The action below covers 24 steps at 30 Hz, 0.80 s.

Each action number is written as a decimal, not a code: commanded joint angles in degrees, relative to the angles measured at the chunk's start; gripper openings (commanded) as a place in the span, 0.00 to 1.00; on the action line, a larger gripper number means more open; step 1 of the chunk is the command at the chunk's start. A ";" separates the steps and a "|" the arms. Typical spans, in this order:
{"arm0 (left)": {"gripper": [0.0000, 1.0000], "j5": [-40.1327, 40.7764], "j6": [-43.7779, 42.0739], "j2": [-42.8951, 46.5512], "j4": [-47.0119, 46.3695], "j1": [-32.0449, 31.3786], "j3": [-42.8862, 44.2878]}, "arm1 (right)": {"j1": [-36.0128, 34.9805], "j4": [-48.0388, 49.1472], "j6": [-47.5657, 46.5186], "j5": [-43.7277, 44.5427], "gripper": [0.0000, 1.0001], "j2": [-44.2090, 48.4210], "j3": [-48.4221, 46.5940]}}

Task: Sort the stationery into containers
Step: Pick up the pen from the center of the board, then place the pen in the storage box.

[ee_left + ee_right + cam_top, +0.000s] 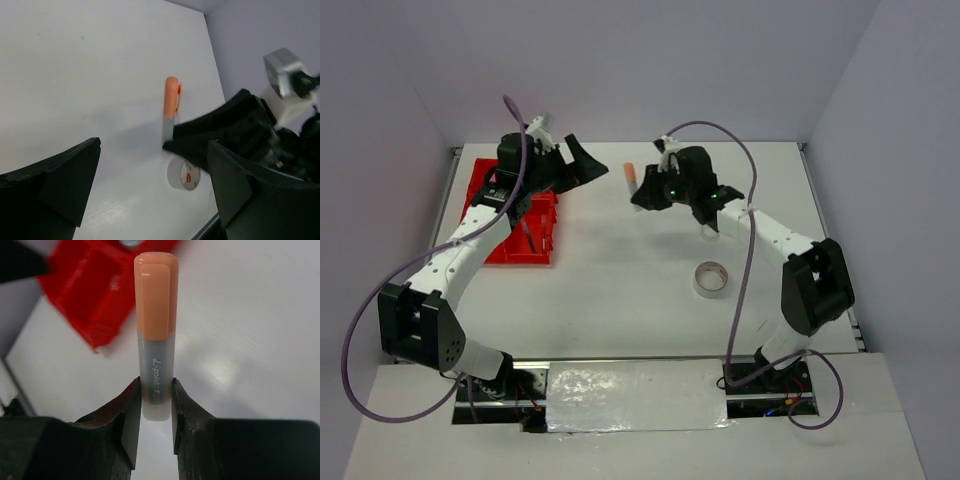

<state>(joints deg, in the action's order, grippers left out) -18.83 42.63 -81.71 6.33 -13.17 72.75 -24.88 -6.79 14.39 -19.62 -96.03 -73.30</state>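
Right pincer (156, 390) clamped on clear barrel of orange-capped marker (156, 315), held above the surface (620, 290). Left pincer (578, 160) gaping wide, nothing in it, near red tray (490, 250). Tape roll (711, 279) lies by right arm.

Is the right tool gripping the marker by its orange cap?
No, the right tool pinches the marker by its pale barrel, cap sticking out free.
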 commanded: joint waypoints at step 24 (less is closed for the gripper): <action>0.00 5.00 -9.92 -8.28 6.39 -1.52 10.81 | -9.68 20.32 12.67 -4.81 1.00 6.46 5.25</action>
<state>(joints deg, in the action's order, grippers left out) -20.88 39.92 -88.42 6.48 -15.92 78.00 -37.28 6.66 24.82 -21.30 -91.31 -69.12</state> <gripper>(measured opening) 0.334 0.891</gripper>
